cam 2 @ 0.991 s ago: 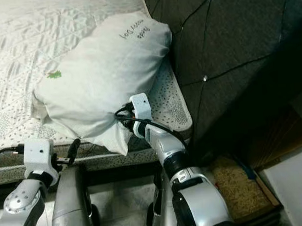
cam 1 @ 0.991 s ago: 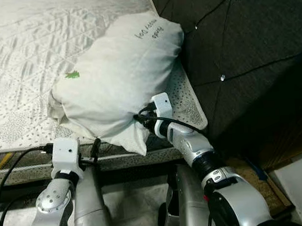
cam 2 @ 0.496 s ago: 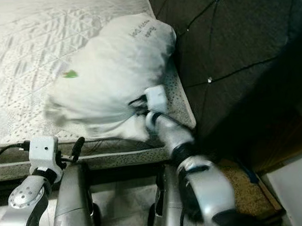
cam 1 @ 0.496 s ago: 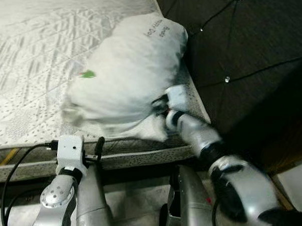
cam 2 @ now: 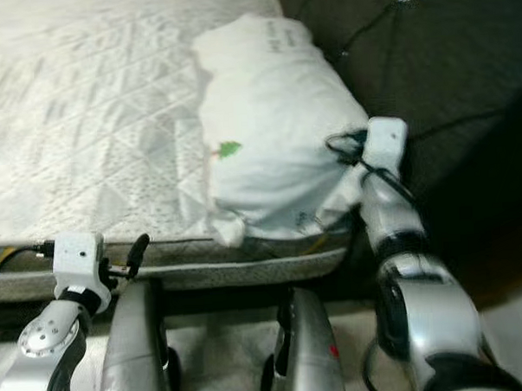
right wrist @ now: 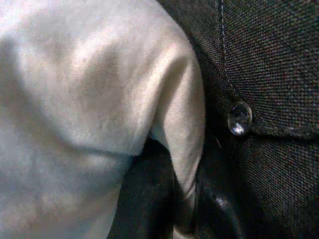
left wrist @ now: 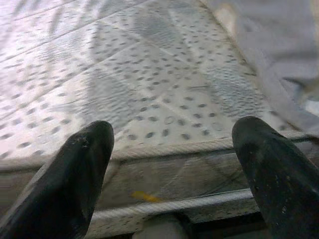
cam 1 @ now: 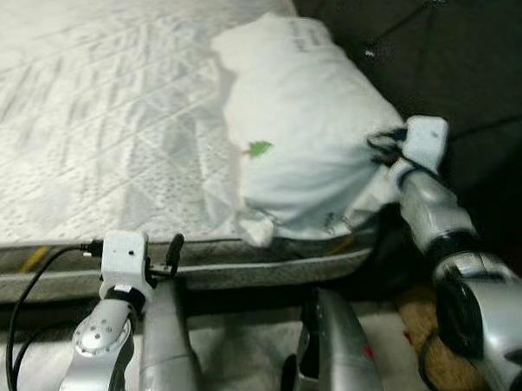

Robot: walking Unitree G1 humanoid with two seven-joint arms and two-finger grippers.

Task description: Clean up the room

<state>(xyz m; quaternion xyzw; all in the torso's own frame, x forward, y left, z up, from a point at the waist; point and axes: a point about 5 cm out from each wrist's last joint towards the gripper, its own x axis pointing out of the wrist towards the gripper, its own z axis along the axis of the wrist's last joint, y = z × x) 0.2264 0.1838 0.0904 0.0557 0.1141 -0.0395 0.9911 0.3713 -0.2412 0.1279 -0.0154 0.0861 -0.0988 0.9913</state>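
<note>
Tidy-up midway by look of it: plump white fabric pillow [cam 1: 310, 133] on pale quilted mattress [cam 1: 102, 124] against dark tufted headboard [cam 1: 463, 57], not yet released. Right gripper [right wrist: 187, 199] clamped on pillow's corner beside headboard. Left gripper [left wrist: 172, 164] spread wide, empty, at mattress edge.

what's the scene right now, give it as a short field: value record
setting: bed with white quilted cover, dark tufted headboard on the robot's right
pillow: white pillow with a small green mark, lying against the headboard at the mattress corner
right gripper: right gripper shut on a fold of the pillow, beside a headboard button
left gripper: left gripper open, holding nothing, at the mattress's near edge
task state: pillow gripped, not released
</note>
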